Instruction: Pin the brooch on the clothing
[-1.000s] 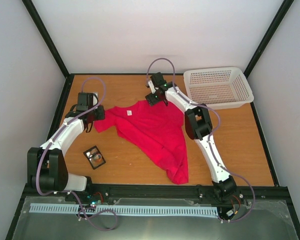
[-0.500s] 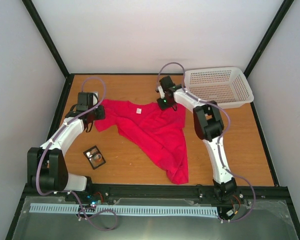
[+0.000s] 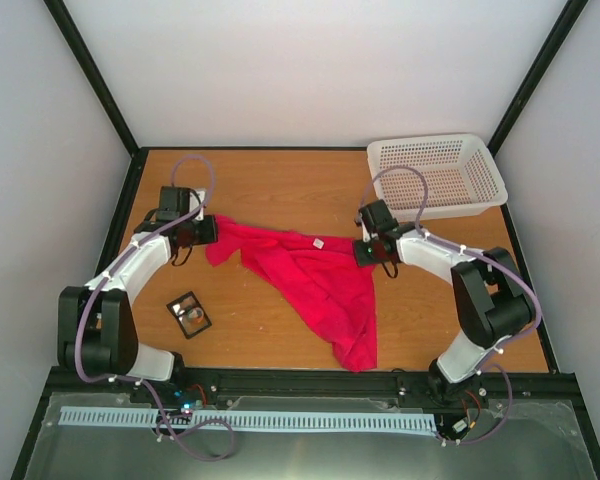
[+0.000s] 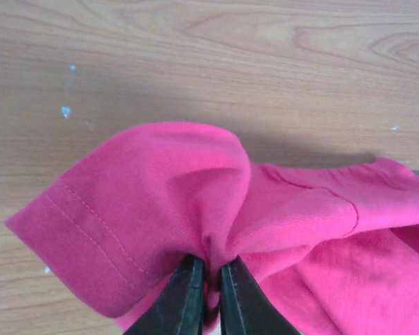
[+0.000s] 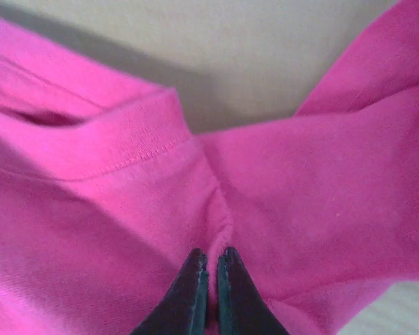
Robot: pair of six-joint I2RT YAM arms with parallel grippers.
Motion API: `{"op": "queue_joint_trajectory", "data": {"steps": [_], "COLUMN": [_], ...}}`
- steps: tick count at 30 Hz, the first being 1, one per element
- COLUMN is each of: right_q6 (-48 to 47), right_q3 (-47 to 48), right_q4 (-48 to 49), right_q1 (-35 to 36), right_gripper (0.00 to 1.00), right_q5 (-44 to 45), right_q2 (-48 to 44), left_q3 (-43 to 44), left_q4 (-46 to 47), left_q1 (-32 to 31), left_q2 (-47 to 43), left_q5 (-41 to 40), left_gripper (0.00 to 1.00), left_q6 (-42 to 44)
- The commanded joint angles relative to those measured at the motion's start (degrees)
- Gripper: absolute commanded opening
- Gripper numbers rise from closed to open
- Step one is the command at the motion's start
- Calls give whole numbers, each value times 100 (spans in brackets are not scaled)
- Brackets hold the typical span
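Nowhere near pinning yet, I'd say. On my counter [image 3: 280, 180] the red T-shirt [image 3: 315, 280] is strung between both arms. Left gripper [image 4: 208, 293] is clamped on a sleeve and right gripper [image 5: 211, 283] pinches the opposite side. The brooch [image 3: 192, 314] sits untouched in its black case [image 3: 177, 303], near the left arm.

The T-shirt [image 4: 160, 202] is soft, matt knit cloth with stitched hems. The surface [image 4: 209, 49] is smooth wood-grain board, flecked with pale specks. The basket [image 3: 440, 208] is white perforated plastic. The left tool [image 4: 208, 269] has dark, smooth, faintly glossy fingers [image 4: 185, 300].
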Motion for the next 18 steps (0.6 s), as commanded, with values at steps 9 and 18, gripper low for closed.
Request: {"op": "queue_joint_trajectory", "data": {"steps": [9, 18], "right_q6": [-40, -19], "right_q3": [-775, -1224], "right_q4": [237, 612], "right_q1": [-16, -16], "right_gripper": [3, 3], "right_q5": [237, -1087], "right_q2": [-621, -1140], "left_q3": [-586, 104], "left_q4": [-454, -68], "left_q1": [-28, -148], "left_q2": [-429, -272], "left_q5": [336, 940], "left_gripper": [14, 77], "left_q6": [-1675, -779]}}
